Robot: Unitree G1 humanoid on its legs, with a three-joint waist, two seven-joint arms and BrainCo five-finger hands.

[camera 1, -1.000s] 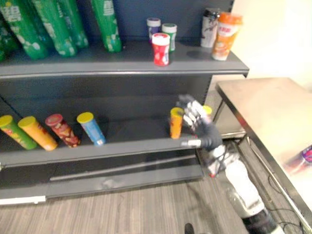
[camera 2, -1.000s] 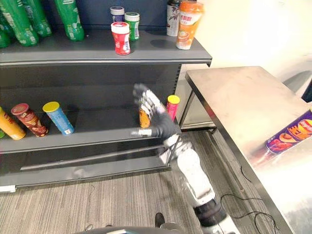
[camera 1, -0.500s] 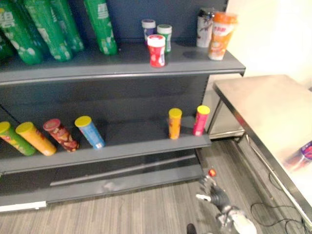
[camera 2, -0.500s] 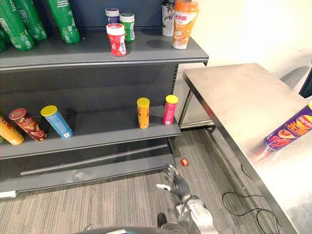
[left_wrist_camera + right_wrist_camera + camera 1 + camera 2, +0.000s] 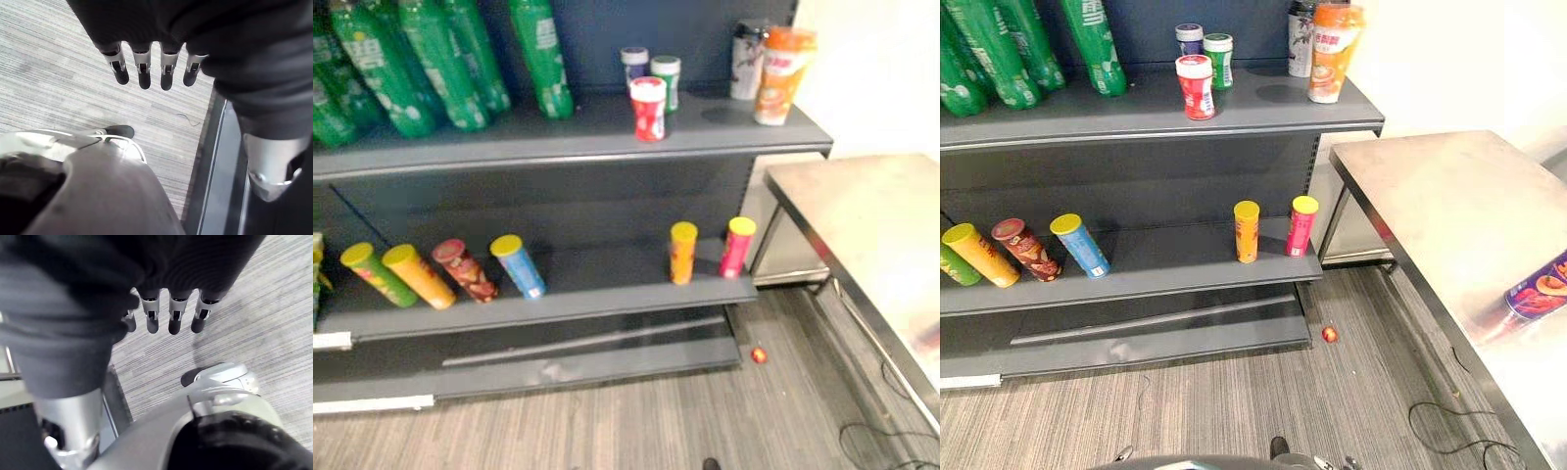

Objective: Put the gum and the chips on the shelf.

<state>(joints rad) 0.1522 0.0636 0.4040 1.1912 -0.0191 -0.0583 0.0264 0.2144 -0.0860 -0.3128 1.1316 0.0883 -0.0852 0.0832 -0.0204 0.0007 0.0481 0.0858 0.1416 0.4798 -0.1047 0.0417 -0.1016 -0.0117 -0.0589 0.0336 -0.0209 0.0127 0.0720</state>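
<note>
left wrist view: left hand (image 5: 161, 24) fingers (image 5: 143, 68) straight, empty, over striped floor (image 5: 63, 83); right hand (image 5: 186, 264) likewise.

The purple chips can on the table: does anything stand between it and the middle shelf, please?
Nothing visible does. The purple chips can stands uncovered; the middle shelf has bare room between the blue can and the orange can.

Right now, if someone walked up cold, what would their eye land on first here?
Probably the green bottles crowding the left end of the top shelf, with a red gum jar standing mid-shelf. Next, the purple chips tube standing on the steel table at the right, and a small red object on the floor by the shelving's right end. The left robot hand and right robot hand hang open over the floor, holding nothing.
</note>
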